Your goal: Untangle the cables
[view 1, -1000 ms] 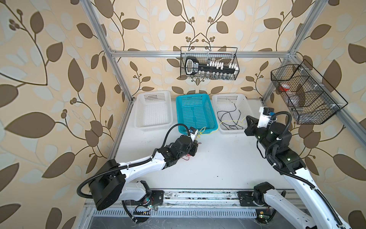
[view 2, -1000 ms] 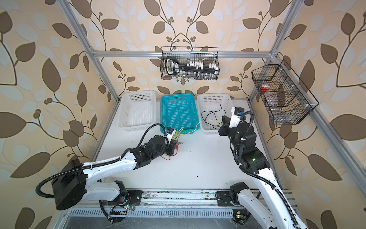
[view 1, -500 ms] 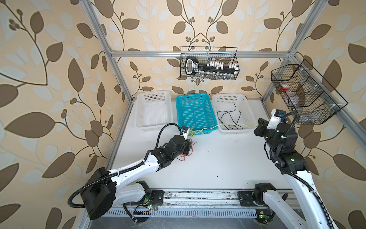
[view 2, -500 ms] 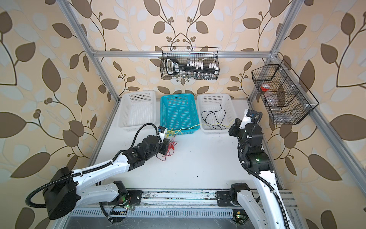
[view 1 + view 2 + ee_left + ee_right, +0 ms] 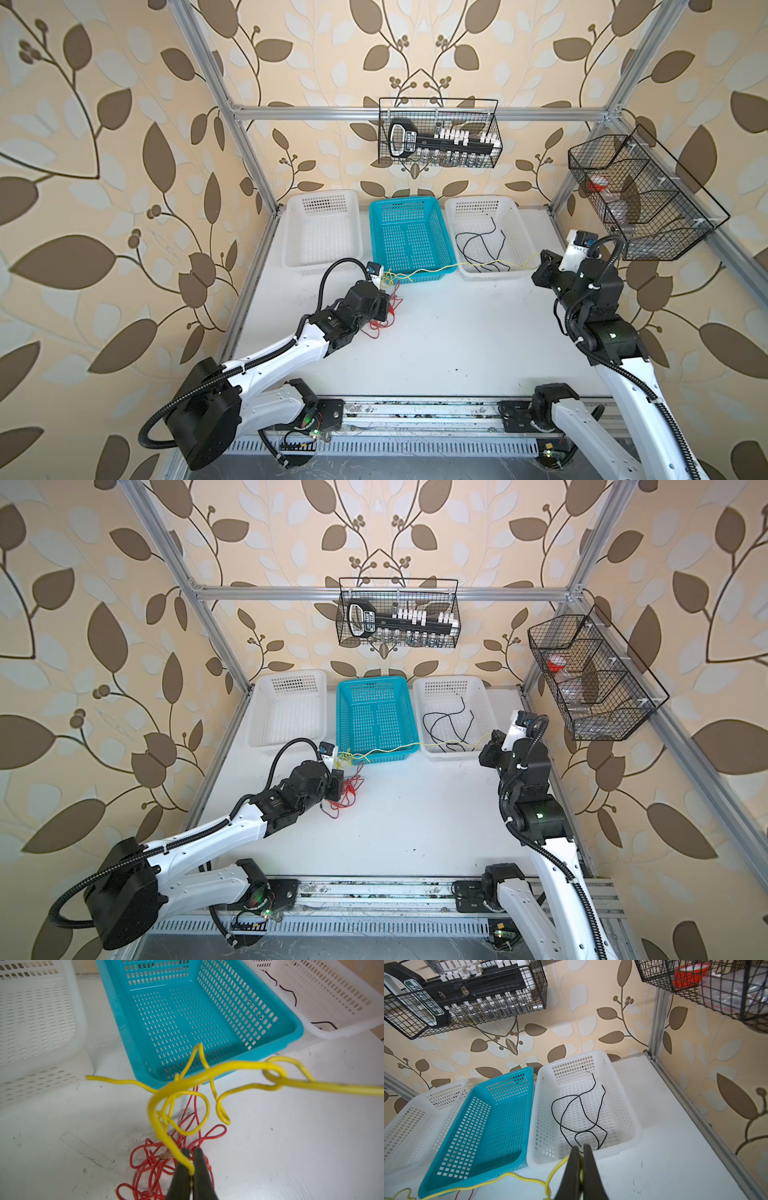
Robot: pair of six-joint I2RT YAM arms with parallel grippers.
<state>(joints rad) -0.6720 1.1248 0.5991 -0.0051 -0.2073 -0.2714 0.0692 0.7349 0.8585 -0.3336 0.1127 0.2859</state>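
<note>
Left wrist: kinked, glossy yellow cable [image 5: 239,1065]

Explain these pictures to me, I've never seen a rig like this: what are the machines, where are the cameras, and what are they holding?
Two robot arms work on a white table. Two pictures look down on the whole scene; the other two come from a camera on each arm's wrist. At the back stand an empty white basket, a teal basket and a second white basket holding a black cable. A red cable lies tangled on the table. The left fingers and the right fingers are both shut on one yellow cable, stretched between them.
</note>
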